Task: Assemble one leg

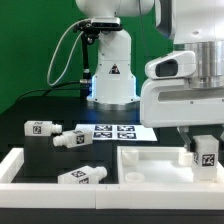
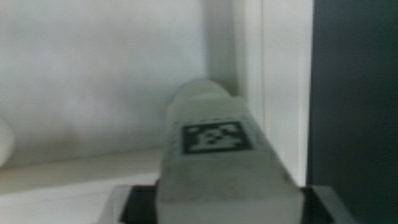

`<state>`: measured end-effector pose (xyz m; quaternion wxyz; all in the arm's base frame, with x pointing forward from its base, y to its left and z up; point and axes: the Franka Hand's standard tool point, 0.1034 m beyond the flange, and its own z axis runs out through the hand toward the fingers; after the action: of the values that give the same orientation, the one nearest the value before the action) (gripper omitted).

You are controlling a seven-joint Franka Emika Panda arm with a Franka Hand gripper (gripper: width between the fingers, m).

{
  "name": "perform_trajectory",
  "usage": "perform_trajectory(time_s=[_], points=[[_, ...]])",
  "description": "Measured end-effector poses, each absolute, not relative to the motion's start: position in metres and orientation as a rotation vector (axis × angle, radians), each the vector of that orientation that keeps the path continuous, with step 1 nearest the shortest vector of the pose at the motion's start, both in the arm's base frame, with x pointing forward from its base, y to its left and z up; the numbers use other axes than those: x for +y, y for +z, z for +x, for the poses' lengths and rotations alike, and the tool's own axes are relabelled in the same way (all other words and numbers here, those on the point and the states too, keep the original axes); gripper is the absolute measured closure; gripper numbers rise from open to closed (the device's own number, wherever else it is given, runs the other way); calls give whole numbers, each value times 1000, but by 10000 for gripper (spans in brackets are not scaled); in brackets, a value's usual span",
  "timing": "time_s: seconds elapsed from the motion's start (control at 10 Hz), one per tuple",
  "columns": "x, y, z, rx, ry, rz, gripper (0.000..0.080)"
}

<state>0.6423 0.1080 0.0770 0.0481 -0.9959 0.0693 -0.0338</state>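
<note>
My gripper (image 1: 205, 150) is shut on one leg (image 1: 208, 156), a stubby white peg with a square black-and-white tag. It holds the leg upright over the right end of the large white panel (image 1: 150, 165). In the wrist view the leg (image 2: 217, 130) fills the middle between the dark fingers (image 2: 143, 205), its tip pointing at the panel (image 2: 89, 90) close to the panel's raised edge. Three more legs lie loose on the black table: two (image 1: 40, 127) (image 1: 75, 138) at the exterior view's left and one (image 1: 82, 176) near the front.
The marker board (image 1: 115, 131) lies flat in front of the robot base (image 1: 112, 85). White border rails (image 1: 20, 165) run along the front and the exterior view's left. Black table (image 2: 356, 90) shows beside the panel in the wrist view.
</note>
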Motion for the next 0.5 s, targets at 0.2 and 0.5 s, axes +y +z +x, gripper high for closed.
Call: perform_trajectory(time_s=[0.2,0.5], points=[[107,77,642,485,-124,-2997,514],[107,76,641,1236,-86,-2767,514]])
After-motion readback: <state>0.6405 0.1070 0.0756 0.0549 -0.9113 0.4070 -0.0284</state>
